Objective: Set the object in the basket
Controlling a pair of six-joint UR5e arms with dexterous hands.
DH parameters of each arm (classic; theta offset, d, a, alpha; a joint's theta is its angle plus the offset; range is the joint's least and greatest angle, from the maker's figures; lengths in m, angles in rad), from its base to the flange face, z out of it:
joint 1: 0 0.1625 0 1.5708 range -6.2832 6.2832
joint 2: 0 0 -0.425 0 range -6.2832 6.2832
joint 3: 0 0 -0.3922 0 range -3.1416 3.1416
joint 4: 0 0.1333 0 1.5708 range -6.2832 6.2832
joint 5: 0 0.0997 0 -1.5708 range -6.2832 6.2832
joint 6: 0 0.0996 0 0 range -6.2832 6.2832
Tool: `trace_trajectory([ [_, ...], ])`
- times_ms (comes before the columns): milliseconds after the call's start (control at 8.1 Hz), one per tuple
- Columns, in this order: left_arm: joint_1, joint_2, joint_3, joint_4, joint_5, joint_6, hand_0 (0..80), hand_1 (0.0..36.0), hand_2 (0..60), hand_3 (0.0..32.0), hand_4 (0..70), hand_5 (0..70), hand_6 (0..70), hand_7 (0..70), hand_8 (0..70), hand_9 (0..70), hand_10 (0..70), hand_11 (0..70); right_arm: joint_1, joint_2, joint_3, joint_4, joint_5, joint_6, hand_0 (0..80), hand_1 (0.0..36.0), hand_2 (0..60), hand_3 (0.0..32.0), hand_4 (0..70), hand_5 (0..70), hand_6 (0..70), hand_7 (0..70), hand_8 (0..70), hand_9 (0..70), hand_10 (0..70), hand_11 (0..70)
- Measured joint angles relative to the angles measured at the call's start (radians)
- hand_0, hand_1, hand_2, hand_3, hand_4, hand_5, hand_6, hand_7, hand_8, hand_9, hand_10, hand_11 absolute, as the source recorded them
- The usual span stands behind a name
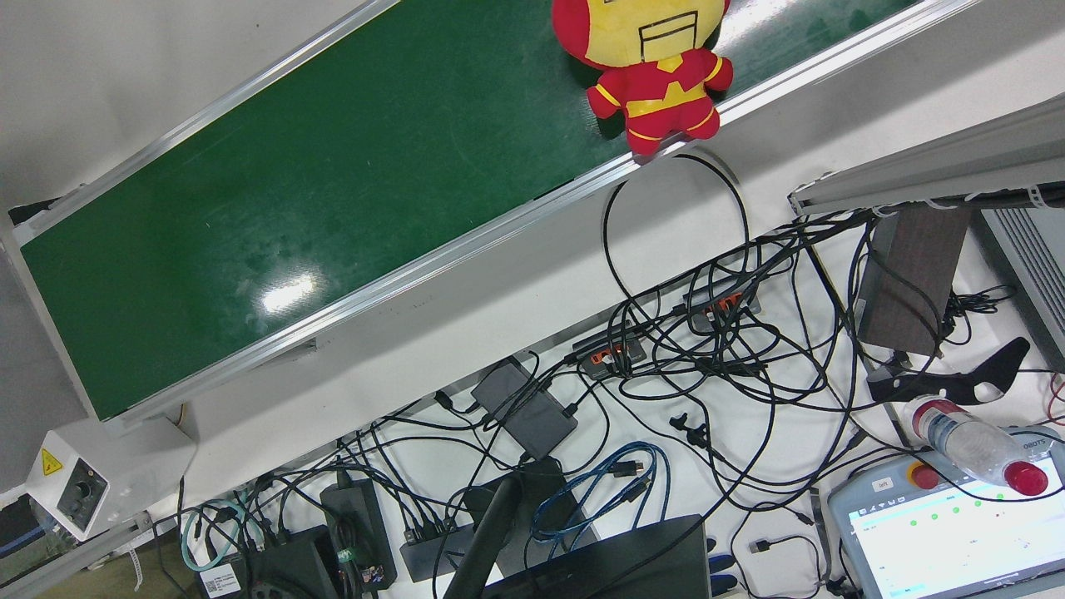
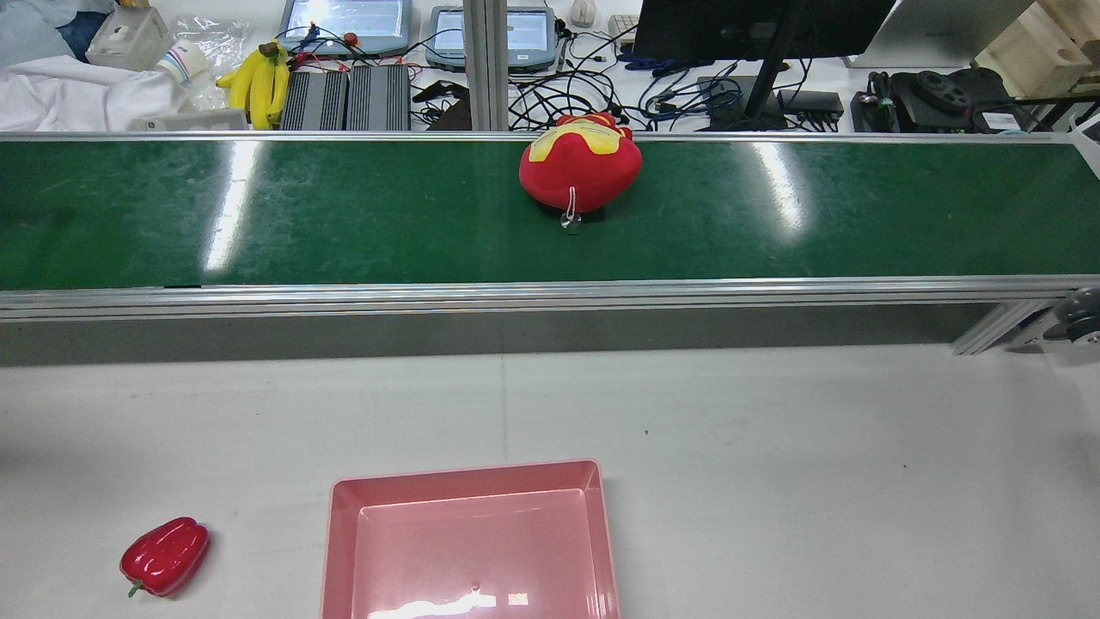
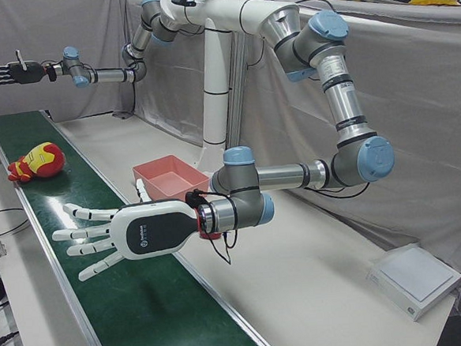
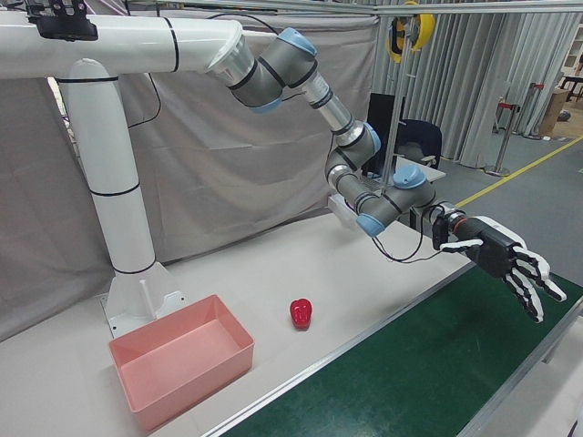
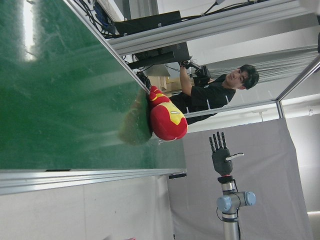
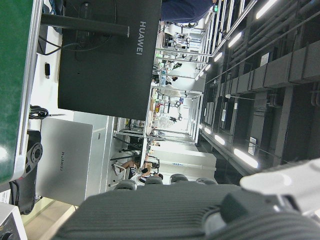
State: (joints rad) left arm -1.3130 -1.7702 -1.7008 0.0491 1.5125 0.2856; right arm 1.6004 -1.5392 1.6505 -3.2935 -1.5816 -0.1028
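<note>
Red-and-yellow stuffed toy figure on the long green conveyor belt, near the belt's far edge in the rear view, which gives you the table layout but neither arm. There you also find the pink rectangular plastic basket on the white table at the near edge, well apart from the toy, and a glossy red bell pepper lying on the table to the basket's left. In the left-front view you see what the rear view lacks: the left hand, white-backed, hovers palm sideways over the near stretch of belt with its fingers spread and nothing in them, while the dark right hand is held high beyond the toy, also spread and holding nothing. The right-front view shows you only the left hand, reaching out over the belt, with the pepper between it and the basket. The front view gives you the toy at the belt's edge above a tangle of black cables, no arm. The left hand view looks along the belt to the toy, with the right hand raised beyond it and a person behind the belt. The right hand view shows you a dark monitor, not the toy.
</note>
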Motion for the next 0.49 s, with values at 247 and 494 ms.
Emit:
trace_trajectory([
  [247,-0.001,0.0,0.0,0.0,0.0,0.0,55.2,10.5,0.0,24.0,1.4,26.6,3.2,8.8,13.0,13.9,3.9,7.5,0.0,-0.001,0.0,0.0,0.0,0.0,0.0,0.0,0.0,0.0,0.0,0.0,0.0,0.0,0.0,0.0,0.0,0.0],
  [494,-0.002,0.0,0.0,0.0,0.0,0.001,55.0,10.4,0.0,24.2,1.3,27.1,3.2,9.0,13.0,13.9,4.0,7.6,0.0,-0.001,0.0,0.0,0.0,0.0,0.0,0.0,0.0,0.0,0.0,0.0,0.0,0.0,0.0,0.0,0.0,0.0],
])
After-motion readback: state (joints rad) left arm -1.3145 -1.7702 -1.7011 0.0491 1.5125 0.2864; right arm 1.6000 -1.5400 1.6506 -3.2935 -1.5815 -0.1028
